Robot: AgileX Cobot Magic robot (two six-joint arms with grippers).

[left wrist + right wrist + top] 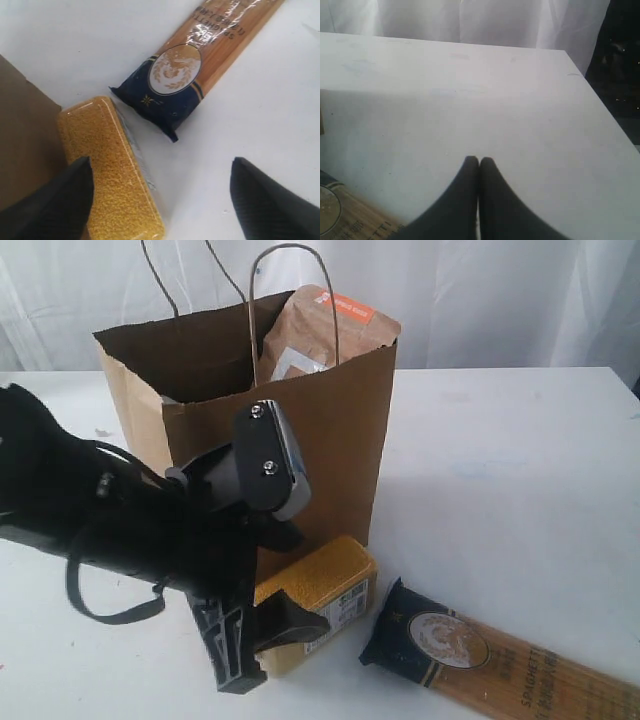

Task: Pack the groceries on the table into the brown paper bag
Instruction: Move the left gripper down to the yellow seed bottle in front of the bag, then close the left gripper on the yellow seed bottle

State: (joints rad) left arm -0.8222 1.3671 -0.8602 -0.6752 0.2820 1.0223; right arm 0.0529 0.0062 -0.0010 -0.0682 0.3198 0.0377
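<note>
On table (520, 470): 1 brown paper bag (330, 430) upright, mouth open for loading; 1 long spaghetti pack (470, 655) flat near it, unpacked; 1 brown pouch (330, 330) inside bag, poking out top; 1 yellow-grain pack (320, 580) lying just beside bag foot, likely next pick; left gripper (161, 161) jaws apart above it; right gripper (479, 161) pressed together, idle

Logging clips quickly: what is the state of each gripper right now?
Left gripper: open, above the yellow-grain pack, holding nothing.
Right gripper: shut, empty, above the table.
</note>
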